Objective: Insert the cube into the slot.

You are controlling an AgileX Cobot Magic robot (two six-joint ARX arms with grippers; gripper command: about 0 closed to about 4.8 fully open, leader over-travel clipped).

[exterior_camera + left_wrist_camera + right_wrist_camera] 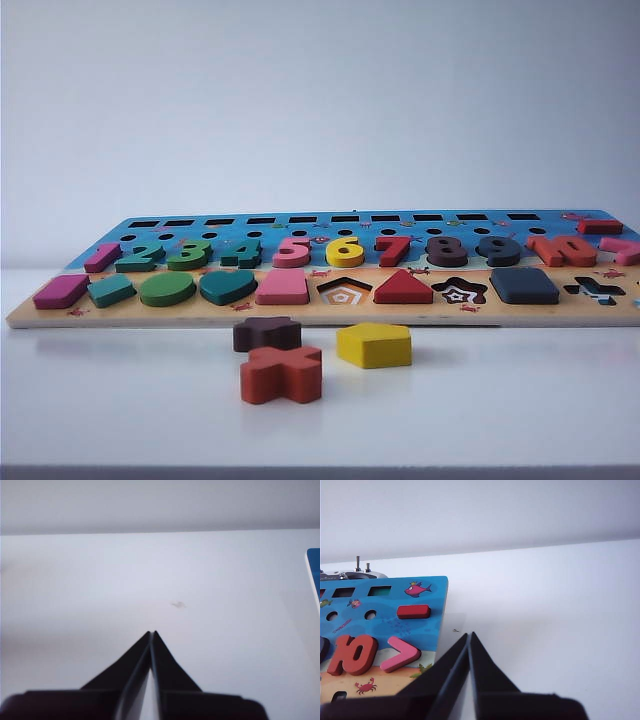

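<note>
- The blue cube (524, 285) sits in its slot on the puzzle board (200, 315)
- The left gripper (152, 633) is clenched, holding nothing, over the white table (100, 580)
- The right gripper (469, 635) is clenched and empty beside the board's edge

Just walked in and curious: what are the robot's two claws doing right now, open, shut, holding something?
Left gripper: shut, holding nothing, over bare table.
Right gripper: shut, holding nothing, beside the puzzle board.

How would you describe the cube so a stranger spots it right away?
Look along the puzzle board's front row of shapes. The cube sits near the right end, between the star-patterned recess and the cross-shaped recess. It is the only dark navy rounded square.
</note>
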